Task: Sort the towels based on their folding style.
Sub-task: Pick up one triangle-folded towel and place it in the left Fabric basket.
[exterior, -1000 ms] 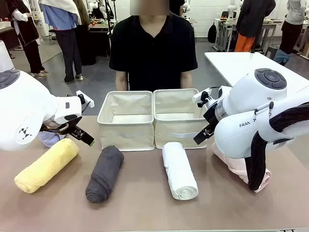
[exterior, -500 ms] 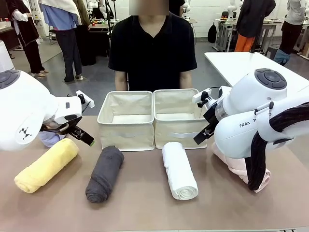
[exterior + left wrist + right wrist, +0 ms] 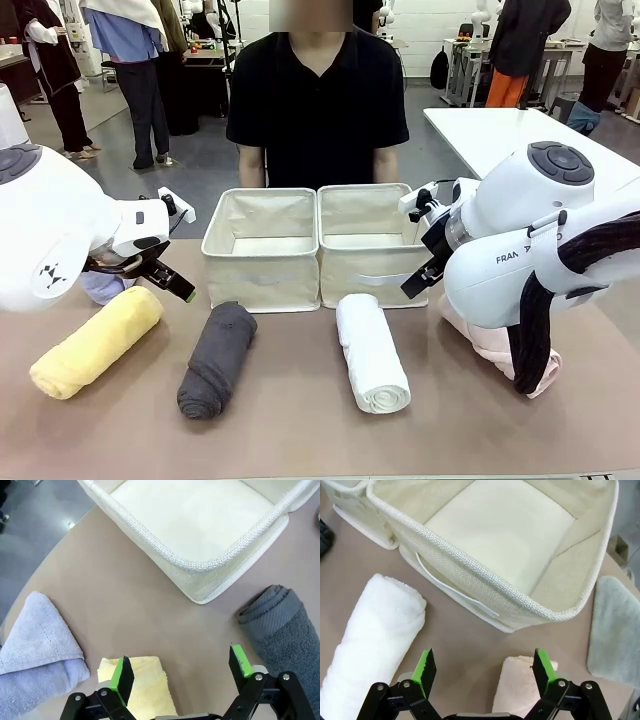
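Nothing has shifted over the last second: both arms hang where they were and every towel lies as before, so I judge the sorting has not begun. The left end effector (image 3: pixel 181 667) is spread wide and holds nothing. The yellow roll (image 3: pixel 137 685) lies just under one of its fingers, the dark grey roll (image 3: pixel 280 625) is beside the other, and the light blue fold (image 3: pixel 35 655) rests farther out on the counter (image 3: pixel 125 595). Ahead of it stands the left bin (image 3: pixel 200 565), with no towel in it. The right end effector (image 3: pixel 485 667) is likewise spread and empty, with the pink roll (image 3: pixel 520 685) right below it, the white roll (image 3: pixel 375 630) to one side and the grey-teal fold (image 3: pixel 615 625) to the other. The right bin (image 3: pixel 485 575) stands ahead, also unfilled. Each bin's near wall rises between end effector and bin floor, so any towel would probably need lifting over the rim. A person (image 3: pixel 318 100) stands beyond the bins
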Tool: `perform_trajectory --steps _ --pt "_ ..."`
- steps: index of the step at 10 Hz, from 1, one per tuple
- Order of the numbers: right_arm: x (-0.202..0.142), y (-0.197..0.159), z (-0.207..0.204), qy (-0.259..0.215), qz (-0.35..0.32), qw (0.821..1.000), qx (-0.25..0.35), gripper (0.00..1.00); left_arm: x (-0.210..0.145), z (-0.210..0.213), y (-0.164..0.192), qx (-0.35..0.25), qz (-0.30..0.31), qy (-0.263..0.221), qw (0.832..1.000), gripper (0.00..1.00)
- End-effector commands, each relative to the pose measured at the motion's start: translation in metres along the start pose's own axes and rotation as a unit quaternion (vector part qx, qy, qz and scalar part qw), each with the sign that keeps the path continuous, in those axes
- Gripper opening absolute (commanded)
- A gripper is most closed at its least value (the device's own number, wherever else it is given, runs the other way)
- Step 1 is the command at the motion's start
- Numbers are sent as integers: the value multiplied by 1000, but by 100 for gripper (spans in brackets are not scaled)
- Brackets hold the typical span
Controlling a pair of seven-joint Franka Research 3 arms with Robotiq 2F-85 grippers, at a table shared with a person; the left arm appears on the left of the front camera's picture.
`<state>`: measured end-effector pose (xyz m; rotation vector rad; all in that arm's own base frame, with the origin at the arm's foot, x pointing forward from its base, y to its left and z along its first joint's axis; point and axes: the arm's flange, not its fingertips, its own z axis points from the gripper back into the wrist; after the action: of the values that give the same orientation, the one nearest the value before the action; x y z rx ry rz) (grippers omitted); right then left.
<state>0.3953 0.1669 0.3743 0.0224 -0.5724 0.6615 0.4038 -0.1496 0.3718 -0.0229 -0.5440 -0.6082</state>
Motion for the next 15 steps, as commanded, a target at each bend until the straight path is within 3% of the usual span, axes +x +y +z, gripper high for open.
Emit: perform_trajectory --steps 1,2,6,8,9,10,11,15 --pt "0 0 0 0 0 1000 0 100 0 0 0 0 0 0 1000 100" --pt "0 0 0 0 0 1000 0 100 0 0 0 0 0 0 1000 100" --pt "75 4 131 5 -27 1000 5 100 78 132 11 25 -59 58 996 100" --pt "95 22 203 11 -19 1000 -18 100 104 199 4 34 -73 58 995 100" --pt "104 35 241 -9 -18 999 -39 100 110 233 -1 53 -75 47 995 100" --pt "102 41 250 -9 -23 998 -61 100 108 246 -4 69 -66 39 995 100" --pt "97 27 227 -14 -14 1000 -13 100 104 224 -2 29 -62 44 997 100" --pt "97 27 227 -14 -14 1000 -13 100 104 224 -2 29 -62 44 997 100"
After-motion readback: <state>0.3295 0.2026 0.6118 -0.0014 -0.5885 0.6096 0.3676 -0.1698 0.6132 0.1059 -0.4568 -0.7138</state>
